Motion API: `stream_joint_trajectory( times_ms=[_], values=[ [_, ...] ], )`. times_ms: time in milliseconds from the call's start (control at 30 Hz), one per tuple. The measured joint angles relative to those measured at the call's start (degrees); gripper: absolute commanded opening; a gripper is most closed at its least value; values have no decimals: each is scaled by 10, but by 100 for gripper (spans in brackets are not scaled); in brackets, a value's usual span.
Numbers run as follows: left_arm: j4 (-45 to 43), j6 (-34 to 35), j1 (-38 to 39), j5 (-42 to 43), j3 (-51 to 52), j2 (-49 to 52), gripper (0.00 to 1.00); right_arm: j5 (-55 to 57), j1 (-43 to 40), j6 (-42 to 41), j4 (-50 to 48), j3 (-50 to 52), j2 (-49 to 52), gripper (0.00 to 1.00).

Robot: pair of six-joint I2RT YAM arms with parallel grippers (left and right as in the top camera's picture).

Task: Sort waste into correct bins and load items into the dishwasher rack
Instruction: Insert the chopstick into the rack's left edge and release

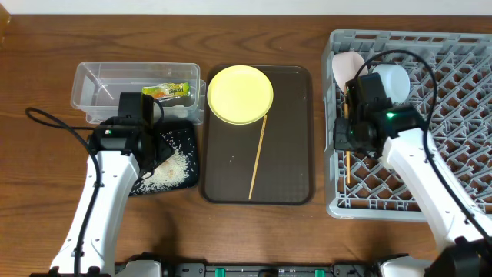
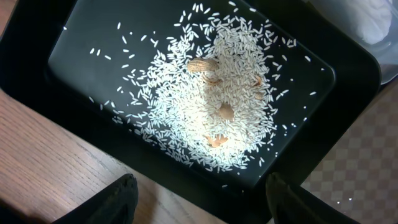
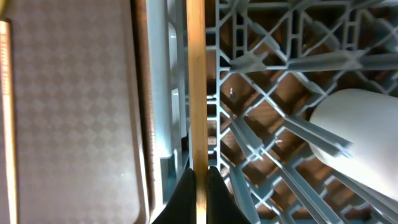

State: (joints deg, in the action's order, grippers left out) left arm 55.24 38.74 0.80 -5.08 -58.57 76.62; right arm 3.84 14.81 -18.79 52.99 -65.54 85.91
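There: the right gripper is pinched tight on 1 chopstick, held just along the left wall of the rack. If it lets go here, the stick may slip through the open lattice or tip outside onto the tabletop (thin stick, big holes). The left gripper hovers spread wide and empty over the rice in the black tray.
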Motion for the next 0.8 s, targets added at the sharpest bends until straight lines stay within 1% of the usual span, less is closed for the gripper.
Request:
stream_joint_trajectory(
  times_ms=[67,167,233,300,333,400,600,733,800],
  values=[
    [0,0,0,0,0,0,69,0,0,0,-17,15,5,2],
    [0,0,0,0,0,0,69,-3,0,2,-38,32,11,18],
    [0,0,0,0,0,0,69,-3,0,3,-47,38,11,22],
    [0,0,0,0,0,0,69,-4,0,3,-57,39,11,50],
    [0,0,0,0,0,0,69,5,0,4,-60,39,11,55],
    [0,0,0,0,0,0,69,18,-6,7,-67,39,11,60],
    [0,0,0,0,0,0,69,21,-6,18,-95,38,11,60],
    [0,0,0,0,0,0,69,0,-4,28,-125,35,6,61],
    [0,0,0,0,0,0,69,-15,-1,34,-149,34,-1,59]
  ],
)
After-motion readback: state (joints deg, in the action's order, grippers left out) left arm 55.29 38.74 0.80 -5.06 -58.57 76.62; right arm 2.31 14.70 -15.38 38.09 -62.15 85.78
